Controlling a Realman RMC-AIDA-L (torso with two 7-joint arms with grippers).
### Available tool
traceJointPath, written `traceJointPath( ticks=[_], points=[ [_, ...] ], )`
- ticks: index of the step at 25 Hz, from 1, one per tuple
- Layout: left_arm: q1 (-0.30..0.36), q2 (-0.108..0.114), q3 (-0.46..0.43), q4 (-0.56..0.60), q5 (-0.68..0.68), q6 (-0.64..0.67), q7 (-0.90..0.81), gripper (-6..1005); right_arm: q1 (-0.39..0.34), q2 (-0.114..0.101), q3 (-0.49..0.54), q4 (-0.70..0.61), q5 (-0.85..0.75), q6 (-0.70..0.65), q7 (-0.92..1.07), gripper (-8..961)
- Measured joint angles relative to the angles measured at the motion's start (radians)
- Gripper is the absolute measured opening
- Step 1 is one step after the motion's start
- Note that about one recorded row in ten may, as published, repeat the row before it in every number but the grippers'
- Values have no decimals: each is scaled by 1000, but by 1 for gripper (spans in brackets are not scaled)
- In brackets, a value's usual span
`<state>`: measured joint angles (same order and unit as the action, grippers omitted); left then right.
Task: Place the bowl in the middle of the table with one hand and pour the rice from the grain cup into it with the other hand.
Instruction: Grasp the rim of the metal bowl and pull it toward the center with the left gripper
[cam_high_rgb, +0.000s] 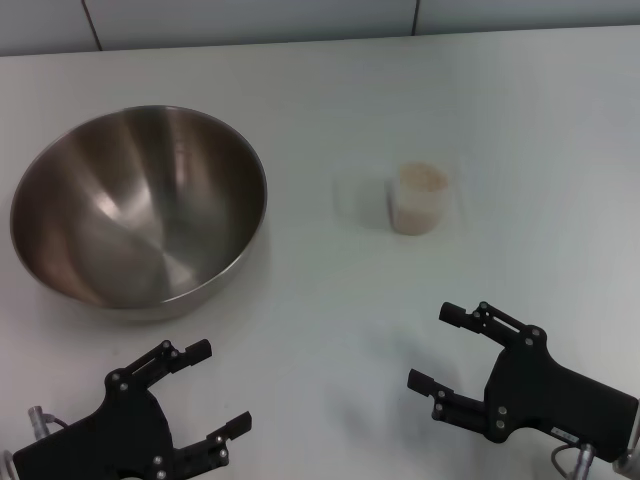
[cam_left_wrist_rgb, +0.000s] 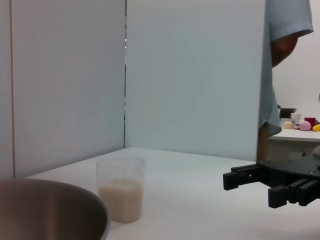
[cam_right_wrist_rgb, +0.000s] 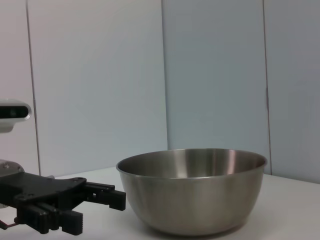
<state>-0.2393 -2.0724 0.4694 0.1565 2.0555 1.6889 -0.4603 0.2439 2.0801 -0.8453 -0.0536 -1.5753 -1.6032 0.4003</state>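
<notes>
Head view: a stainless-steel bowl is seen at the left of a white table, with a translucent grain cup of rice well apart to its right. No writing is legible. Left gripper and right gripper are held apart near the table's front edge. Pale wall panels are seen behind.

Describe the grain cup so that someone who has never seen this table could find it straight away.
On the plain white tabletop, look right of the large shiny steel mixing bowl. There stands a small translucent whitish plastic cup, upright and apart from the bowl. It alone holds a layer of pale rice.
</notes>
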Motion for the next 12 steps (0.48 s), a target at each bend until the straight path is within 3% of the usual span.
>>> traceJointPath(
  ticks=[7, 12],
  points=[
    [-1, 0, 0, 0, 0, 12, 0, 835, 2, 1, 0, 0, 0, 6, -1, 801],
    [11, 5, -79, 1, -22, 182, -2, 834, 2, 2, 0, 0, 0, 7, -2, 801]
  ],
)
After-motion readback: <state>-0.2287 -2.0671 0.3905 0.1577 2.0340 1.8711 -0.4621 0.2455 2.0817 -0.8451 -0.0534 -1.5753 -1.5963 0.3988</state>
